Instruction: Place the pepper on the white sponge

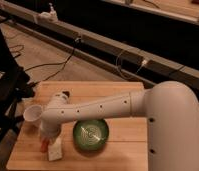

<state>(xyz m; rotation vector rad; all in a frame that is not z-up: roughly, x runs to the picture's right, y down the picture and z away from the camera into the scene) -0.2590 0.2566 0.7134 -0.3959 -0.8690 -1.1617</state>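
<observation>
The arm (88,111) hides the gripper (47,141) — and most of the pepper (43,147).
</observation>
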